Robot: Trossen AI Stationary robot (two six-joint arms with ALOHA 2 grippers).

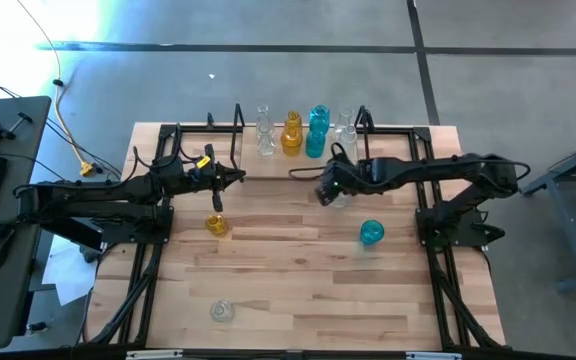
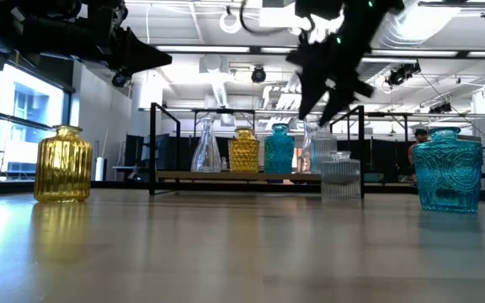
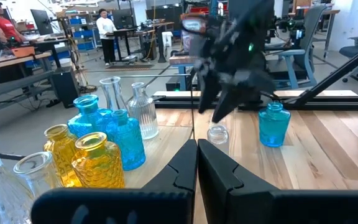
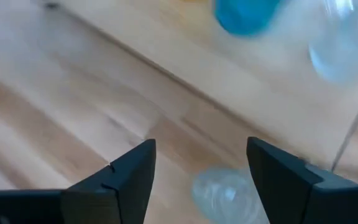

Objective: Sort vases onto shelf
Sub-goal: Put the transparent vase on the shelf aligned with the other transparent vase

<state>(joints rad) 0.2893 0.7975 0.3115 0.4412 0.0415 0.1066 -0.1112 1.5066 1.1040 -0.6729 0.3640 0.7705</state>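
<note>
High view first: I count eight vases gathered on the shelf (image 1: 236, 135) at the table's far edge, namely four clear, two teal and two amber. Four more stand off it on the table (image 1: 298, 300): an amber vase (image 1: 217, 225) near my left gripper, a teal vase (image 1: 371, 232) toward the right side, a clear vase (image 1: 223, 311) near the front edge, and a small clear ribbed vase (image 2: 340, 175) just below my right gripper.

My right gripper (image 4: 197, 168) hangs over that ribbed vase with its fingers partly open and nothing between them. My left gripper (image 3: 197, 163) sits above the table left of centre, fingers pressed together and empty.

Pale wooden planks make up the tabletop, and the floor around it is grey concrete. Beyond lies a workshop with desks, ceiling lights and two people standing far off.

Some of the glass is bulbous with narrow necks; the amber pieces are ribbed or dimpled, and the teal one carries embossed patterns.
</note>
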